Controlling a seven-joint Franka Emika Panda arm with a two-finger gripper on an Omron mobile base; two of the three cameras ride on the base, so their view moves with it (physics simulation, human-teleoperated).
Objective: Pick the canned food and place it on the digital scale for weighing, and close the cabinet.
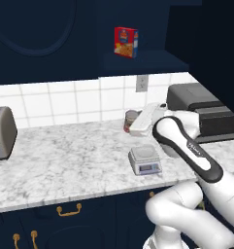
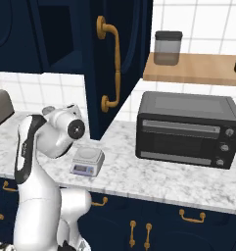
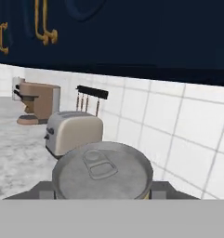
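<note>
- While the arm (image 1: 189,146) is stretched across the marble counter (image 1: 65,165), the can (image 1: 130,120) is seen standing upright near the tiled wall, at about 11 o'clock from the scale (image 1: 145,160) and apart from it.
- In the hand view, the can's silver top (image 3: 103,173) with its pull tab is seen very close, low in the middle of the picture, and the gripper's fingers are seen to its left and right.
- Whether the fingers are clenched on the can or released cannot be told; in the left base view the hand (image 1: 148,118) is seen touching or just beside the can at its 3 o'clock side.
- The scale is set flat on the counter with nothing on its platform, its bluish display turned toward the counter's front edge.
- The cabinet (image 2: 117,59) is left open: its door is swung outward, and the brass handle (image 2: 113,63) is seen at about 12 o'clock above the scale in the right base view.
- A red-and-yellow box (image 1: 125,42) is seen on the cabinet shelf, at roughly 12 o'clock above the can.
- A toaster (image 1: 2,133) is placed well apart at 9 o'clock, and a black oven (image 2: 188,128) at 3 o'clock of the scale.
</note>
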